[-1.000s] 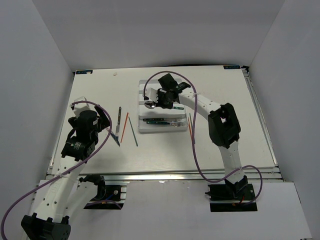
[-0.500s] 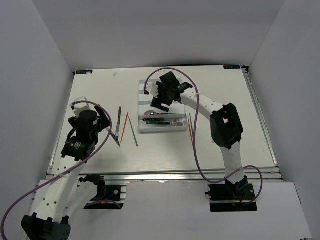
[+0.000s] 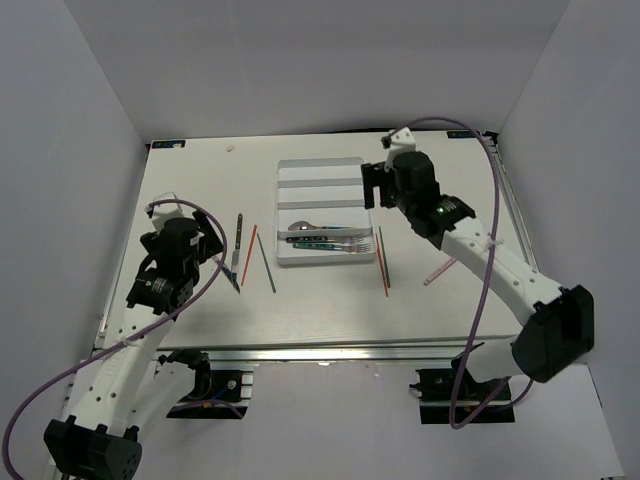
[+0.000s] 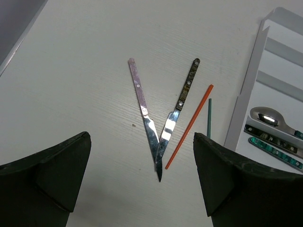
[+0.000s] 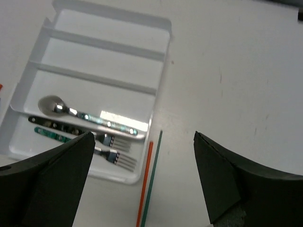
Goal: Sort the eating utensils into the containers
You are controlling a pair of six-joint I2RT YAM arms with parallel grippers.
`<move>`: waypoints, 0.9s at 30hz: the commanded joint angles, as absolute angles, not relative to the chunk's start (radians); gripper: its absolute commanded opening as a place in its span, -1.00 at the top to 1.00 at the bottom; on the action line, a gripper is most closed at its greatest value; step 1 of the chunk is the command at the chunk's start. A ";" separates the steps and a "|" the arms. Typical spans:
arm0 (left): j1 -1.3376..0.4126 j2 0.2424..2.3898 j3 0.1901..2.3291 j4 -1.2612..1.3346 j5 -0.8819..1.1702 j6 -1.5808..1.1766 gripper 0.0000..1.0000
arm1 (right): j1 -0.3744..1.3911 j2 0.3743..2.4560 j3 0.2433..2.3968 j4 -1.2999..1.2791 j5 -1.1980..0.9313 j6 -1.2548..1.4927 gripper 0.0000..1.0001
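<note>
My left wrist camera cuts the white tray (image 4: 258, 71) off at the right border, so of its contents I catch only the spoon (image 4: 267, 116) bowl and 2 handle ends beside it. My right wrist camera loses the tray's near left corner, and the 2 chopsticks beside the tray run out of the bottom of that view. From above, my right gripper (image 3: 375, 185) is a dark lump whose fingers I cannot separate. The wrist view settles it: both fingers (image 5: 52, 175) stand spread wide with nothing between them. My left gripper (image 4: 141, 161) is spread the same way and holds nothing. Only the left wrist view gives the knives' colours: a pink-purple handled knife (image 4: 139, 90) and a dark-handled knife (image 4: 187, 85) lie in a V with their blade tips meeting. An orange chopstick (image 4: 189, 127) and a dark green chopstick (image 4: 209, 116) lie between them and the tray's left end. Only the right wrist view shows the forks (image 5: 116, 151) clearly. They lie in the compartment nearest the desk's near edge, with the spoon in the next one and the 2 far compartments bare. Only the top view shows a pink piece (image 3: 440, 270) on the desk, right of the tray. My left arm bends up from the near left corner, its wrist over the desk's left side. My right arm swings its elbow out toward the right edge, its forearm slanting to the tray's right end.
</note>
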State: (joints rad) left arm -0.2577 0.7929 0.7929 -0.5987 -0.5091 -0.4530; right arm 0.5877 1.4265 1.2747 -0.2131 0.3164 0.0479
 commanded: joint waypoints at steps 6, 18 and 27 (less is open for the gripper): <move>-0.261 0.873 0.824 -0.627 -0.537 -0.468 -0.96 | 0.216 1.218 0.977 -0.440 0.226 0.498 -0.79; -0.262 0.844 0.801 -0.609 -0.531 -0.463 -0.96 | -0.132 1.253 0.830 -0.437 0.193 0.595 -0.69; -0.262 0.864 0.798 -0.588 -0.460 -0.445 -0.96 | -0.089 1.558 0.946 -0.393 0.225 0.630 -0.41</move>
State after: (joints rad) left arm -0.2577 0.8654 0.7933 -0.6052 -0.4892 -0.4530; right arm -0.1158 1.5204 0.9020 -0.4263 0.1921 0.6018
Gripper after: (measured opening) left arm 0.978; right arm 0.710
